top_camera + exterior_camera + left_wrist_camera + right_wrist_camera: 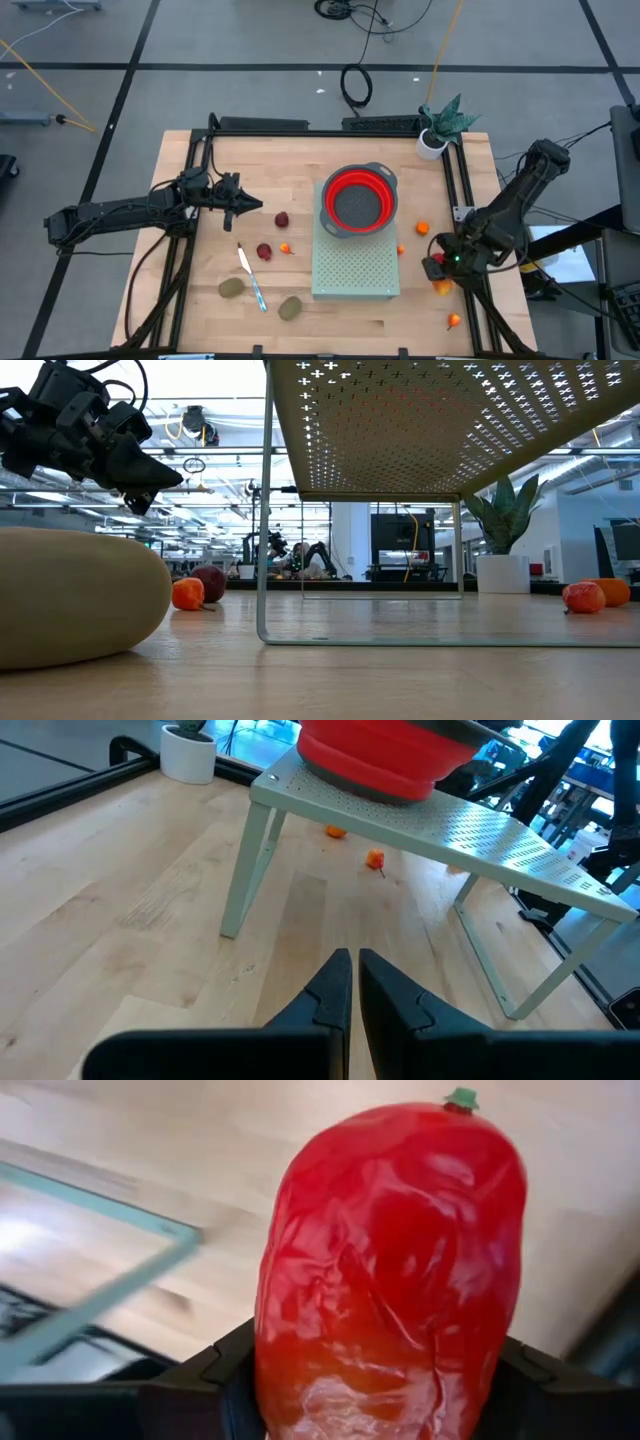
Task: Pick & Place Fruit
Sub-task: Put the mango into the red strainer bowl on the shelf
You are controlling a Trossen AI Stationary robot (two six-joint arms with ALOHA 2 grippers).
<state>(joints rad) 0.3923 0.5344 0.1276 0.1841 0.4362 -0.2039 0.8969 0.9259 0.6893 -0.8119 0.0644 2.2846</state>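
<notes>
Red-orange fruit (385,1270) pinched in right claw (437,270) at bench (300,170) right edge. Left claw (352,982) pressed together, empty, above bench left side.

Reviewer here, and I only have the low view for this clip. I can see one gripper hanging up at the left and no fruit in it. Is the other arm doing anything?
Observer: Yes. The right gripper sits at the table's right edge, shut on the elongated red-orange fruit.
Operator: Is the gripper I see open?
Observer: No. The left gripper is shut and empty; the left wrist view shows its fingers nearly touching.
Operator: What is on the perforated shelf above me?
Observer: The red collapsible bowl stands on the rack, at its far end.
</notes>
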